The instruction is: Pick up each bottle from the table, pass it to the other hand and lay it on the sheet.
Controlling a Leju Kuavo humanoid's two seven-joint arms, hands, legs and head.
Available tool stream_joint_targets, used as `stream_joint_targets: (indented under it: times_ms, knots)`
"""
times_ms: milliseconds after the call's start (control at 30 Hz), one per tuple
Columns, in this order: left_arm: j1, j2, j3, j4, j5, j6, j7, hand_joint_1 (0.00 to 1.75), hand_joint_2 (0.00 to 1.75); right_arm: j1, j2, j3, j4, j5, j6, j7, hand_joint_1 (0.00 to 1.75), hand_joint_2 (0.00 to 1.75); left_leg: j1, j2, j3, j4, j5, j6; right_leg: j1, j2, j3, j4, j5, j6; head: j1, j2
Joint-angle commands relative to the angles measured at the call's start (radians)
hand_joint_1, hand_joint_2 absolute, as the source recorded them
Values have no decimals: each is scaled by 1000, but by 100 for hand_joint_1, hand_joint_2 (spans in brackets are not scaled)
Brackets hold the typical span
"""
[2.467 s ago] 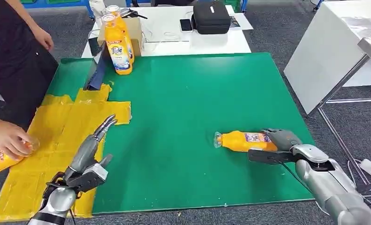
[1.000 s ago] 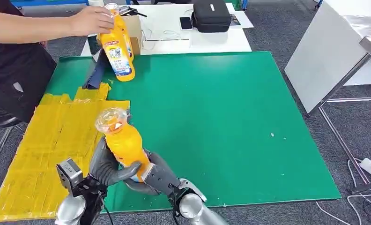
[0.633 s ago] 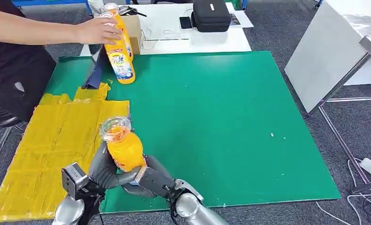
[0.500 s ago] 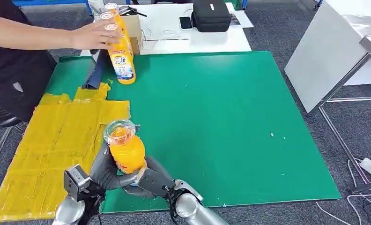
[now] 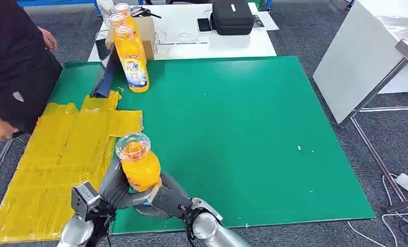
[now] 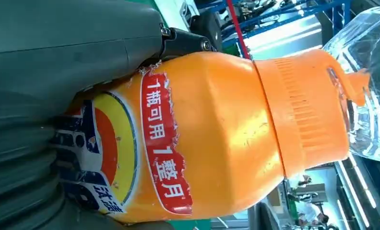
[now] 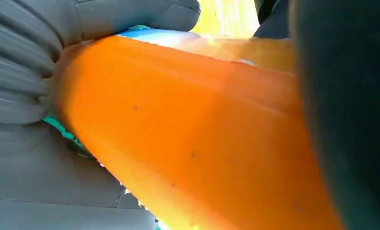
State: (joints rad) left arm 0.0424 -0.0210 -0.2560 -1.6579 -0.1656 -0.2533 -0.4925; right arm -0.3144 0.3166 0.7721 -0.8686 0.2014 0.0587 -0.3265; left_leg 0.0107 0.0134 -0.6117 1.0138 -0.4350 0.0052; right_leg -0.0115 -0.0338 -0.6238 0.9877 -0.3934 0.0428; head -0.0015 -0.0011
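The bottle (image 5: 138, 169) stood nearly upright in the air over the table's (image 5: 233, 128) near edge, close to its near left corner, its long axis vertical with the cap end up and tipped a little toward the far side. Both hands grasped it at once: the left hand (image 5: 115, 188) wrapped its lower body from the left, and the right hand (image 5: 167, 198) cupped it from the right and below. In the left wrist view the bottle (image 6: 202, 139) was smooth glossy orange plastic, rounded at the shoulder, with a ribbed orange collar, a clear domed cap and a red, yellow and blue label with torn edges. In the right wrist view its orange wall (image 7: 193, 143) lay pressed between grey ribbed palm and dark fingers (image 7: 341, 110).

The table top was a flat matte green mat. The sheet (image 5: 63, 159), a patchwork of wrinkled yellow tape strips, covered the table's left edge, just beside the held bottle. At the far left corner stood three more orange bottles (image 5: 131, 59) close together, upright, beside a cardboard box (image 5: 148, 32) and a dark flat object (image 5: 105, 74) leaning at the far edge. A person (image 5: 16, 62) in dark clothes stood by the left edge, one hand low beside the sheet. Beyond the far edge was a white table (image 5: 212, 43) with a black case (image 5: 233, 18) and a phone (image 5: 204, 27). A white panel (image 5: 361, 56) leaned to the right
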Motion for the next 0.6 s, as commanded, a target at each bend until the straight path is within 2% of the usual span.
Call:
stream_joint_targets:
  times_ms: [33, 133, 167, 300, 367, 467, 567, 600]
  knots:
    - [-35, 31, -96, 43, -39, -25, -18, 175, 175, -4, -1, 20, 2, 15, -37, 14, 175, 175, 0, -3, 4, -1, -1, 0, 0, 0, 4, -1, -1, -1, 0, 0]
    - [-29, 50, -95, 26, -95, 4, -19, 175, 175, 2, -26, -33, -72, 35, -83, 15, 175, 175, 0, -3, 5, -1, -1, 0, 0, 1, 6, 0, -2, -2, 0, 0]
    - [-27, 64, -92, 13, -156, 52, -16, 175, 175, 5, -45, -57, -111, 66, -136, 23, 0, 175, 0, -2, 3, -1, 0, 0, 0, 0, 3, 0, -1, -1, 0, 0]
    - [-27, 129, -31, -21, -335, 181, 6, 175, 175, 38, -148, -169, -264, 104, -126, 62, 0, 175, 0, -2, 1, -1, 0, 0, 0, 0, 2, -1, 0, -1, 1, 0]
    - [-28, 162, 31, -11, -449, 263, 34, 175, 175, 82, -217, -224, -362, 108, -106, 58, 0, 175, 0, -4, 5, -2, -1, 0, 0, 1, 7, -2, -2, -2, 0, 0]
    - [-34, 169, 93, 24, -541, 331, 50, 175, 175, 119, -265, -278, -435, 108, -93, 58, 0, 175, 0, -5, 2, -2, 0, 0, -1, -3, 4, -1, -1, -1, 0, 0]
    - [-61, 163, 150, 136, -833, 525, 117, 175, 175, 168, -334, -348, -523, 121, -60, 58, 0, 175, -1, -4, 3, -2, 0, 0, -1, -1, 4, -1, -1, -1, 0, 0]
    - [-70, 168, 153, 179, -1008, 612, 188, 175, 175, 179, -363, -361, -548, 123, -51, 50, 0, 175, -1, -5, 5, -2, 0, 0, -1, -1, 7, -1, -2, -1, 0, 0]
